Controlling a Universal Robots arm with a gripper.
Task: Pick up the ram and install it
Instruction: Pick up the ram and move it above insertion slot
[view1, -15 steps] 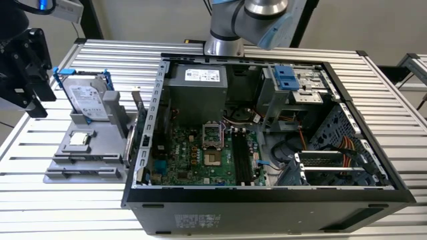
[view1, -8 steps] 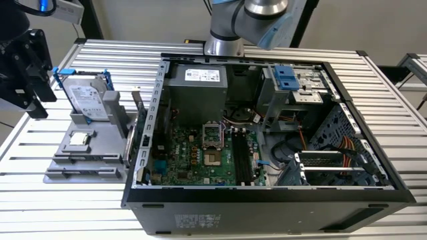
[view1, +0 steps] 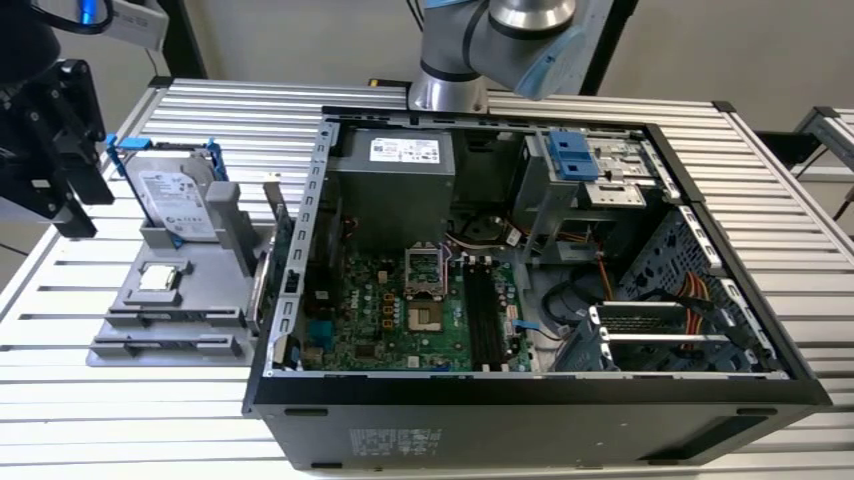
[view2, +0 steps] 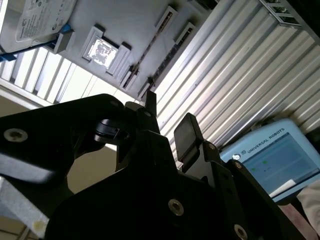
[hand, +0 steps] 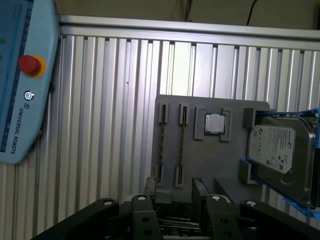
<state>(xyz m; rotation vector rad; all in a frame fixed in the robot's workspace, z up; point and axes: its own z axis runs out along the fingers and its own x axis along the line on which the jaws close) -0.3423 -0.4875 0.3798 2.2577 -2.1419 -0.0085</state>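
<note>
The end effector hangs spread and empty above the bench, apart from the ram, which stands on edge in a slot of the grey holder, beside the processor. A skewed descent could strike the slot brackets or tilt the ram.

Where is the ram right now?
In the first wrist view, the ram stands on edge in a slot of the grey holder, next to the processor chip, with the hard drive further along.
</note>
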